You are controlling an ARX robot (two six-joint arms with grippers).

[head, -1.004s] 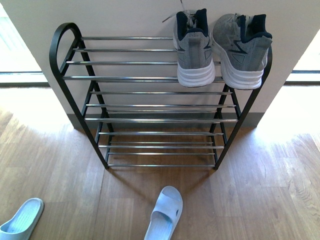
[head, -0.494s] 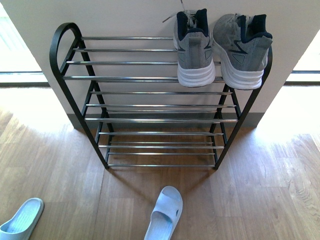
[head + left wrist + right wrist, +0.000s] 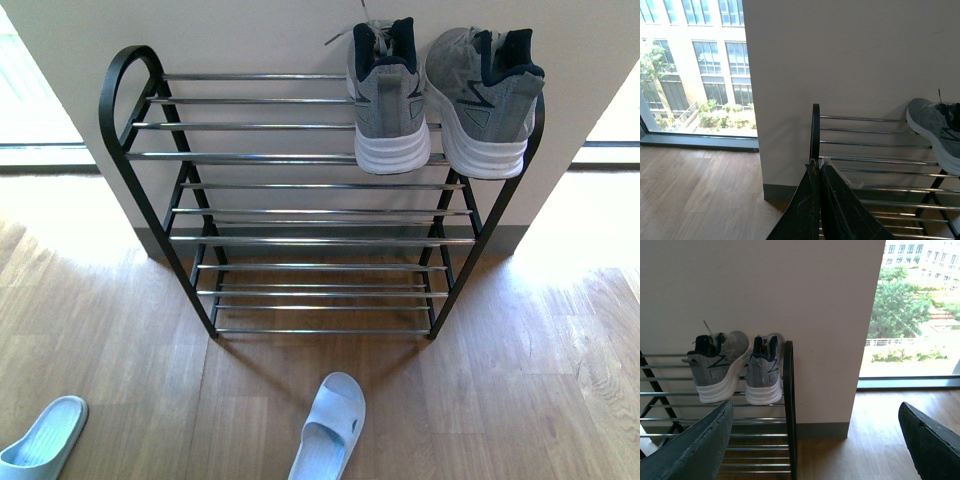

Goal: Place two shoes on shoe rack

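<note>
Front view, unchanged since a second ago: grey knit white-soled sneakers [image 3: 388, 100], pair, 1 o'clock on top tier of black-framed chrome-bar shoe rack [image 3: 250, 157]; left hand [image 3: 818, 166] pressed together, right hand [image 3: 815, 409] spread, both empty; placement apparently complete.

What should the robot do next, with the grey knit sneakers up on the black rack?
Probably just draw both arms back. The two grey knit sneakers sit side by side on the top tier of the black-framed chrome-bar shoe rack, the right gripper is open and empty, and the left gripper is shut on nothing.
</note>
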